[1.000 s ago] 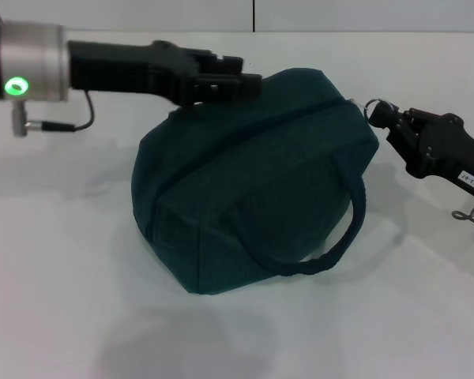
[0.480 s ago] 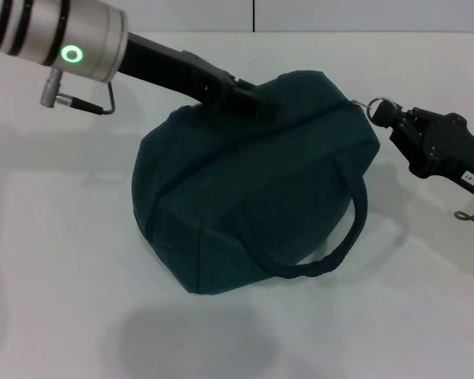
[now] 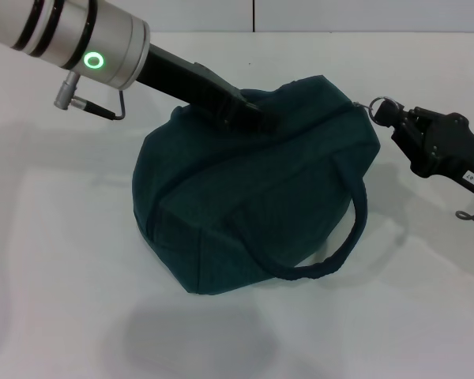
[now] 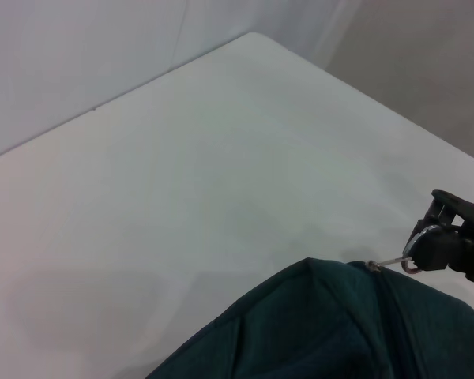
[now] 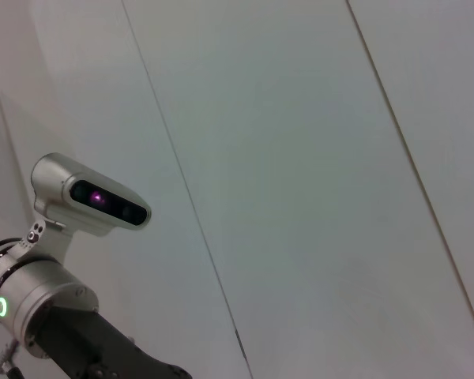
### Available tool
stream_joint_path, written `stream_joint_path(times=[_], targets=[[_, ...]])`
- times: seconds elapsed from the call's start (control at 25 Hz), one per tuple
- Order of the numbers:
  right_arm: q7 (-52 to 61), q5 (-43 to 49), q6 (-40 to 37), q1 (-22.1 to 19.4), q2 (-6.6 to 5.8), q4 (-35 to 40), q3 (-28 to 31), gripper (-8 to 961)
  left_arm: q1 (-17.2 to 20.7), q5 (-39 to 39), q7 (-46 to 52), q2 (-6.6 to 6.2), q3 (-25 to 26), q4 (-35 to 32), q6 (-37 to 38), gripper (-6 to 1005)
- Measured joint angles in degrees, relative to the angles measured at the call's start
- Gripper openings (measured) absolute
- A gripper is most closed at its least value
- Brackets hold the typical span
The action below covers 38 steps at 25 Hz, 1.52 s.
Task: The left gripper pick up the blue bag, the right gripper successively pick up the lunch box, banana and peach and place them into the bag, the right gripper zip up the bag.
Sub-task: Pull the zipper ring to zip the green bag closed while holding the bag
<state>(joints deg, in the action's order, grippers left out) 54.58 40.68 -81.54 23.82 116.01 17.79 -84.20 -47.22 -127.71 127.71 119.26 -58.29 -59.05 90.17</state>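
The blue bag (image 3: 253,197) lies on the white table (image 3: 63,260), its top zipper closed and one loop handle (image 3: 344,237) hanging down the front. My left gripper (image 3: 249,113) angles down onto the bag's rear top edge and is closing on the fabric there. At the bag's right end, my right gripper (image 3: 391,120) is shut on the metal ring pull (image 3: 381,106) of the zipper. The left wrist view shows that ring pull (image 4: 415,257) held by the right gripper (image 4: 442,241) just past the bag (image 4: 340,332). The lunch box, banana and peach are out of view.
The white table spreads around the bag, and a pale wall (image 3: 253,14) stands behind its far edge. The right wrist view shows only wall panels (image 5: 316,158), the left wrist camera (image 5: 91,197) and the left arm (image 5: 39,312).
My left arm has swung down and to the right, tilting its gripper down onto the bag's top. The right gripper and the bag have hardly moved.
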Motion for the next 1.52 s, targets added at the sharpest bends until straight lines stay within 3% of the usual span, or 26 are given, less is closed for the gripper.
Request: stream_joint_path(times=[0.52, 0.92, 1.28, 1.52], targets=[[0.00, -0.13, 0.47, -0.31, -0.12, -1.91, 2.82, 4, 0.70, 0.12, 0.06, -0.01, 0.26, 0.34, 1.93, 260], [-0.06, 0.38, 5.14, 0.09, -0.13, -2.97, 2.55, 4, 0.72, 0.38, 1.03, -0.01, 0.43, 0.12, 3.09, 160], [-0.19, -0.36, 2.28, -0.97, -0.06, -3.00, 2.90, 4, 1.27, 6.52, 1.57, -1.83, 3.60, 0.05, 6.87, 59], [-0.79, -1.50, -1.10, -2.05, -0.23, -3.04, 3.67, 4, 1.32, 6.76, 1.58, -2.32, 5.43, 0.61, 7.42, 60]])
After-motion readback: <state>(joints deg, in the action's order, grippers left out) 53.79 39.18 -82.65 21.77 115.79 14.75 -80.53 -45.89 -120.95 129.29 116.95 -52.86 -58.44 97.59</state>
